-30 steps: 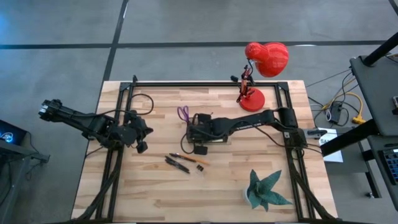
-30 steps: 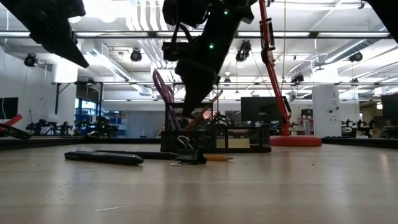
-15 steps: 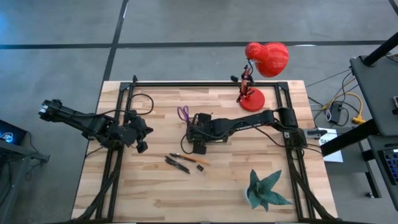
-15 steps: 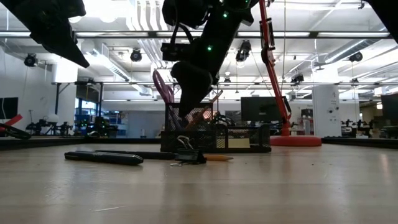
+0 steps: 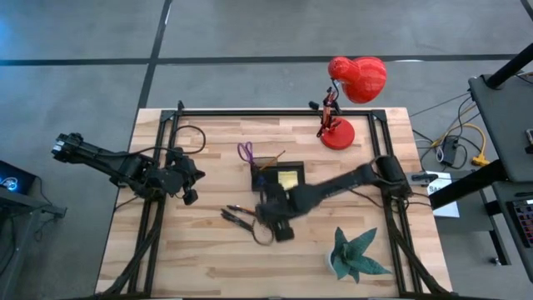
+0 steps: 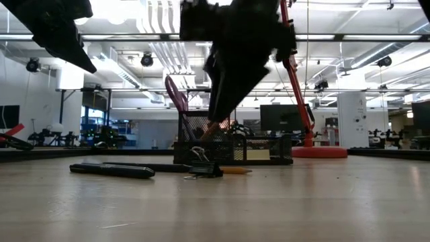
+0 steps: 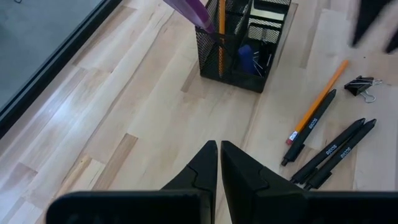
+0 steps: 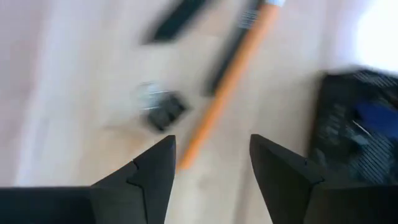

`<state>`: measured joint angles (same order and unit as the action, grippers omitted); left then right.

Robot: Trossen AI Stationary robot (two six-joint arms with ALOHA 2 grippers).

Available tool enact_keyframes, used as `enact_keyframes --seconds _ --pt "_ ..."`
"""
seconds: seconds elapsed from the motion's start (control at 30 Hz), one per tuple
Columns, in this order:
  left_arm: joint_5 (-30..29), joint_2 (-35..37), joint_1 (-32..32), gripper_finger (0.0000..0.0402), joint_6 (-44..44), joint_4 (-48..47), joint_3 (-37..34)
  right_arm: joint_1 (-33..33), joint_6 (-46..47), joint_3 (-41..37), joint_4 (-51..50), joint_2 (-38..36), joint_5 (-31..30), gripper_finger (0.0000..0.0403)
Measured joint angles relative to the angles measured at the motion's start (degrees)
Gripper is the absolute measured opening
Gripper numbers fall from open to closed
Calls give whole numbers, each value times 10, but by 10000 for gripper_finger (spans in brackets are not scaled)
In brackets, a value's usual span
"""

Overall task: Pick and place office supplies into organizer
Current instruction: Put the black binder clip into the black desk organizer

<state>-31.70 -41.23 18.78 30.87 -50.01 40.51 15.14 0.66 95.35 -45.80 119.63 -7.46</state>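
The black mesh organizer (image 5: 277,177) stands mid-table with purple-handled scissors (image 5: 246,152) upright in its cup and a yellow sticky-note pad (image 5: 289,178) in a compartment. On the table nearer the front lie an orange pencil (image 8: 230,93), dark pens (image 5: 236,218) and a black binder clip (image 8: 161,109). My right gripper (image 8: 211,162) is open and empty just above the pencil and clip; it also shows in the high view (image 5: 272,225). My left gripper (image 7: 219,163) is shut and empty at the table's left (image 5: 188,190).
A red desk lamp (image 5: 350,92) stands at the far right of the table. A green paper plant (image 5: 354,254) stands near the front right. Bare wood lies along the table's near edge and between the left gripper and the organizer (image 7: 239,37).
My right gripper has swung quickly from over the organizer toward the table's near edge and now hangs above the pencil, pens and clip. The organizer with its sticky-note pad, which the arm covered before, now shows.
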Motion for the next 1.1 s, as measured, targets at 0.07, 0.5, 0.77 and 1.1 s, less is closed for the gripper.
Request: enact_keyframes --seconds 0.07,0.5,0.77,1.1 --pt "0 0 0 5 0 0 0 15 -15 -3 7 0 1 194" --pt "1 0 0 5 -34 0 0 46 153 -11 85 24 -51 194" --pt "0 0 0 5 -92 0 0 85 254 -9 85 26 -130 194" --pt "0 0 0 5 -105 0 0 79 299 -31 89 32 -125 194"
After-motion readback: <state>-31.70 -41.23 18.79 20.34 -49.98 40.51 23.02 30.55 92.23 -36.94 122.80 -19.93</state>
